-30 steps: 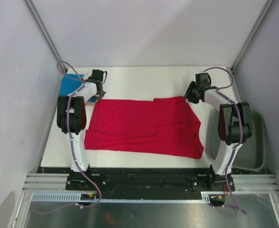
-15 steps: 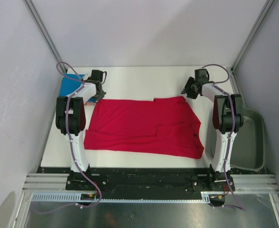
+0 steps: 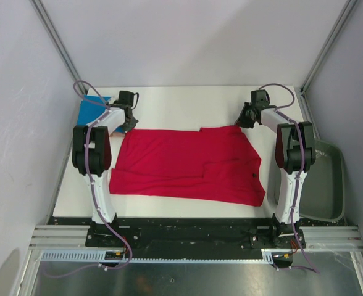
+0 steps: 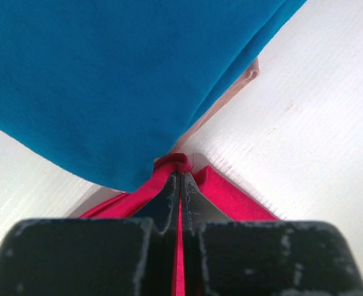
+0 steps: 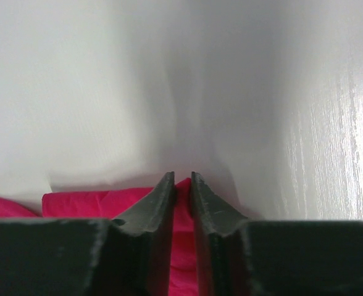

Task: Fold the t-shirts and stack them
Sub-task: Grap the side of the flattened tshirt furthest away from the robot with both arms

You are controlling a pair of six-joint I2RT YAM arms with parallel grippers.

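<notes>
A red t-shirt [image 3: 187, 163] lies spread flat across the white table [image 3: 187, 105], its dark neck tag [image 3: 255, 177] near the right side. My left gripper [image 3: 127, 125] is shut on its far left corner, and red cloth [image 4: 228, 197] is pinched between the jaws [image 4: 181, 176]. My right gripper [image 3: 240, 121] sits on the far right corner, its jaws [image 5: 182, 177] closed to a narrow gap filled with red cloth [image 5: 95, 200]. A folded blue t-shirt [image 3: 92, 111] lies at the far left, right in front of the left fingers [image 4: 107, 80]. An orange edge [image 4: 243, 77] peeks from beneath it.
A dark grey bin [image 3: 329, 185] stands on the table at its right edge beside the right arm. Metal frame posts [image 3: 58, 43] and pale walls close in the back and sides. The table's far strip behind the shirt is bare white.
My right gripper has moved slightly left and down onto the shirt's far right corner and its jaws have narrowed onto the cloth. The left arm has not moved.
</notes>
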